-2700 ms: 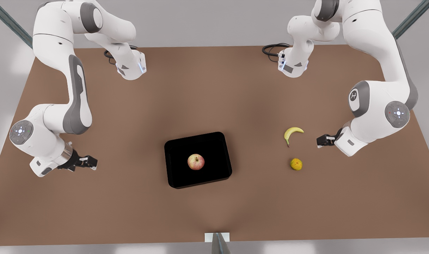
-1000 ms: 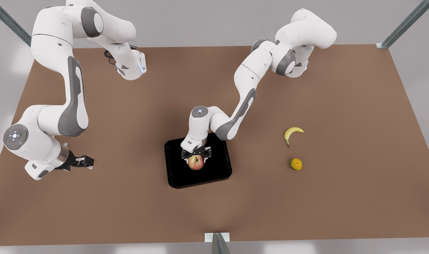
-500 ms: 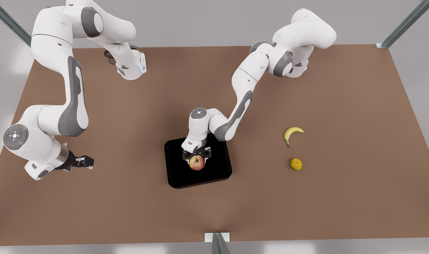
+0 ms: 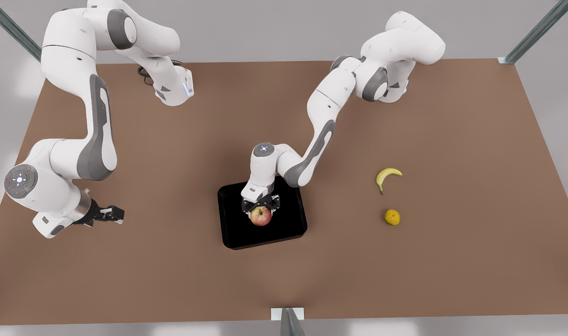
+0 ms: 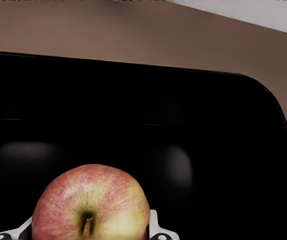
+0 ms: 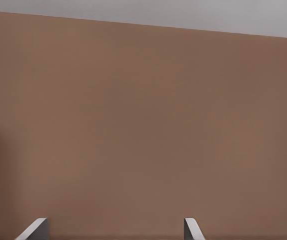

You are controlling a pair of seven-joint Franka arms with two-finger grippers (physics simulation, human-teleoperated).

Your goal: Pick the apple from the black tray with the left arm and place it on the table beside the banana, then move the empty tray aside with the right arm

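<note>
Left gripper (image 4: 261, 208): clamped on the apple (image 4: 261, 216), mid black tray (image 4: 237, 233).
Right gripper (image 4: 114, 214): fingers spread, waiting near the table (image 4: 171, 280) edge.
Banana (image 4: 387, 176): open surface around.

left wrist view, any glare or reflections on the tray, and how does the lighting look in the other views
Left wrist view: the glossy black tray shows two soft pale reflections behind the apple, which sits between the left gripper's fingers. Front view: even, diffuse light, with faint darker patches on the table around the tray. Right wrist view: flat matte brown, no glare, beyond the open right gripper.
</note>
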